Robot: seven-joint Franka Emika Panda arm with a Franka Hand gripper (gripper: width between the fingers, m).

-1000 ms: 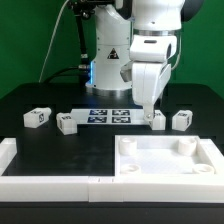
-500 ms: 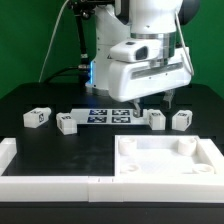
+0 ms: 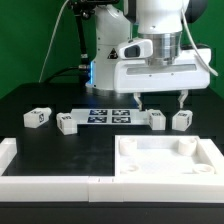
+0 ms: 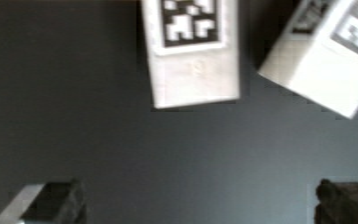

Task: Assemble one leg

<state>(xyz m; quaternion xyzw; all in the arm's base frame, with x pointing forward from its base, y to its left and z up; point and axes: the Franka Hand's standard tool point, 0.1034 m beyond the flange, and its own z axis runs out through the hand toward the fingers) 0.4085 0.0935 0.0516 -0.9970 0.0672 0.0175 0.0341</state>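
Note:
Four small white legs with tags lie in a row on the black table: one at the exterior view's left, one beside it, one and one at the right. My gripper hangs open and empty just above the two right legs, its fingers spread to either side. In the wrist view the gripper is open, with dark fingertips at the edges. Two legs show there, one lying straight and one lying skewed.
The marker board lies flat between the leg pairs. The large white square tray-like part with round corner sockets sits in front at the exterior view's right. A white L-shaped rail runs along the left and front edge.
The hand has turned about its vertical axis, so its fingers now spread wide across the exterior view. It has come down slightly above the two right legs. The legs have not moved.

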